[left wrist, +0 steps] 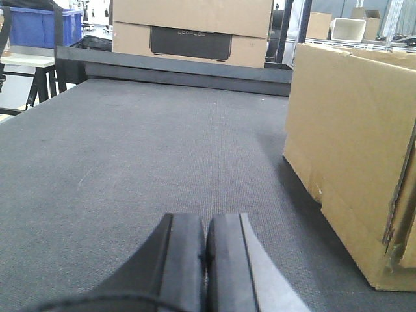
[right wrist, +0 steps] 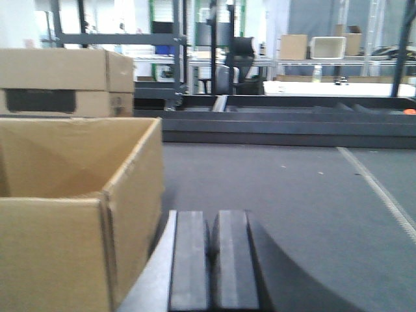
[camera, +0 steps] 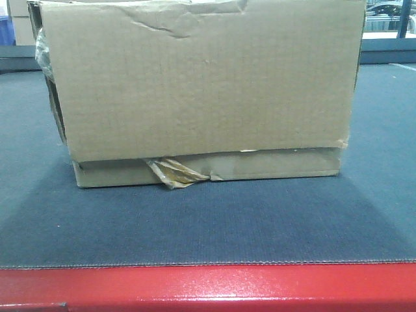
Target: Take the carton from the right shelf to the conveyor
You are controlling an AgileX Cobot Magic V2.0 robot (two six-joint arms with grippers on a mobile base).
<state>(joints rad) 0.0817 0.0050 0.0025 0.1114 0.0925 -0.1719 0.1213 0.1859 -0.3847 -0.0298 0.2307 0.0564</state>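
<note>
The carton (camera: 201, 91), a big brown cardboard box with a creased upper edge and torn tape at its lower seam, rests on the dark grey conveyor (camera: 208, 221) behind the belt's red front edge. In the left wrist view the carton (left wrist: 354, 149) stands to the right of my left gripper (left wrist: 206, 224), which is shut and holds nothing, a clear gap of belt (left wrist: 143, 149) between them. In the right wrist view the open-topped carton (right wrist: 71, 201) is close on the left of my right gripper (right wrist: 212, 221), shut and empty. The right shelf is out of view.
Beyond the belt's far rail (left wrist: 175, 68) stand stacked cardboard boxes (left wrist: 192, 29) and a blue bin (left wrist: 42, 26). Metal racks, a chair (right wrist: 240, 62) and more boxes (right wrist: 296, 45) fill the background. A white line (right wrist: 377, 188) runs along the belt at the right.
</note>
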